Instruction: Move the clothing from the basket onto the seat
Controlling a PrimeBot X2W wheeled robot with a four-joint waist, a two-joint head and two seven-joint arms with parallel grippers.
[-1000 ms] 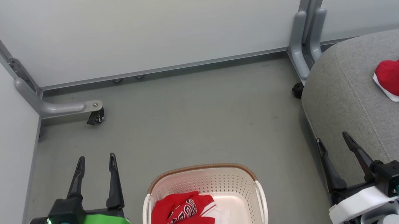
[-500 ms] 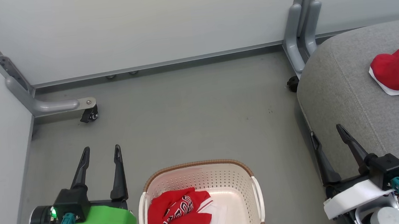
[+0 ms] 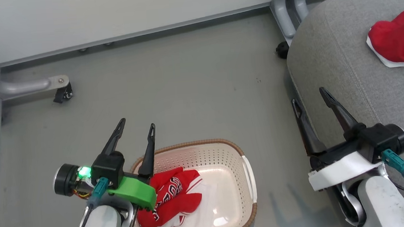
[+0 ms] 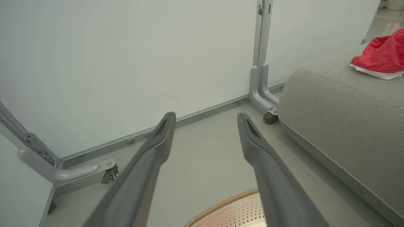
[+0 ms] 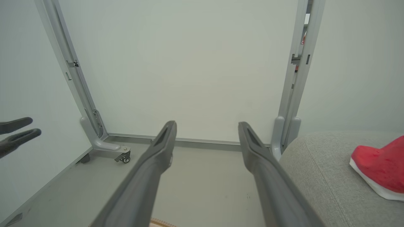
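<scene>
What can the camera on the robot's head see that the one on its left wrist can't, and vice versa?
Head view's extras: the red jersey lying in the basket, and the open right gripper by the seat. Left wrist view's extra: the upper stretch of the white wall and its grey post. Shared: the open left gripper, the basket's rim, the seat with a red garment on it.

The grey floor (image 3: pixel 191 74) carries the basket (image 3: pixel 198 157), with a lettered red jersey (image 3: pixel 174 198) inside, and the grey seat (image 3: pixel 328 55), on which a plain red garment (image 3: pixel 400 37) lies.
</scene>
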